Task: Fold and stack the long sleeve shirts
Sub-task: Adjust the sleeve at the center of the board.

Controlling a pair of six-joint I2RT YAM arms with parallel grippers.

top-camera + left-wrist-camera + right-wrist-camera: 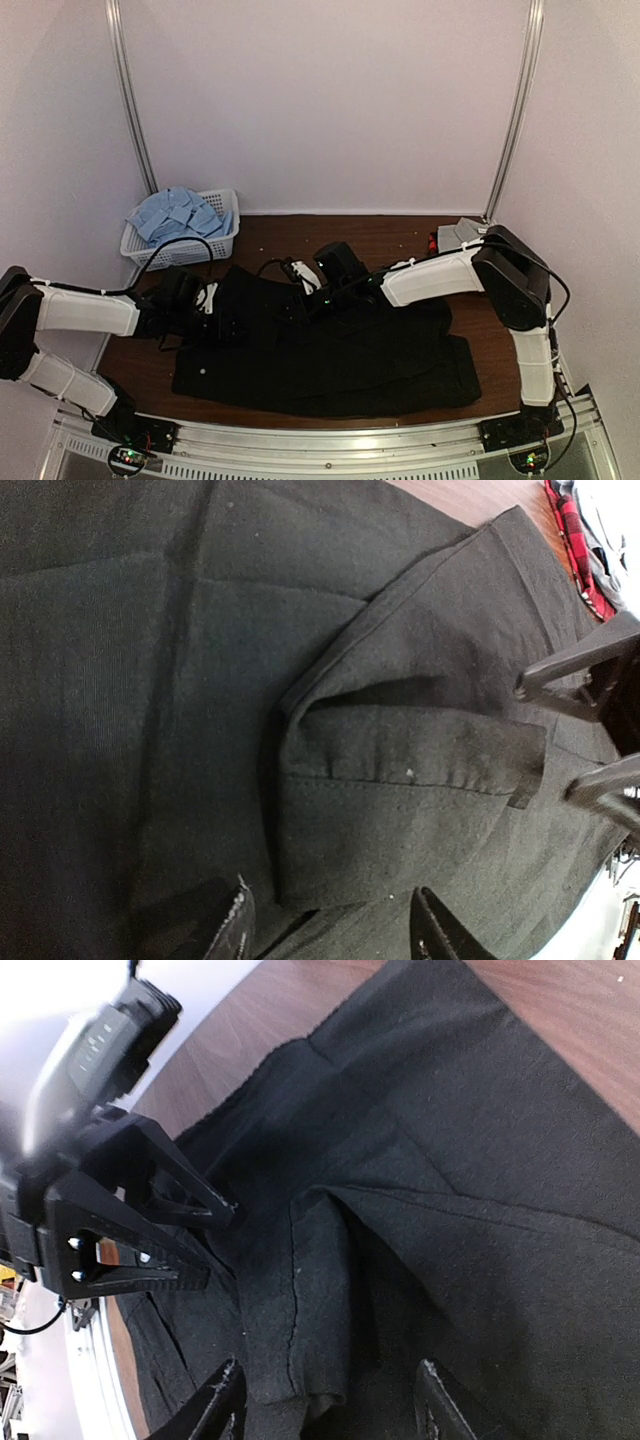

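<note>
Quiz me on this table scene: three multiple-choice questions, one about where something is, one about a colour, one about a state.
1. Where is the light blue shirt?
A. in the white basket
B. under the right arm
C. hanging on the wall

2. What colour is the spread shirt on the table?
A. red plaid
B. black
C. white

3. How does that shirt lie?
A. folded into a small square
B. rolled into a ball
C. spread wide across the table

Answers:
1 A: blue cloth fills the basket at the far left.
2 B: all three views show plain black cloth.
3 C: it covers most of the table's near half.
</note>
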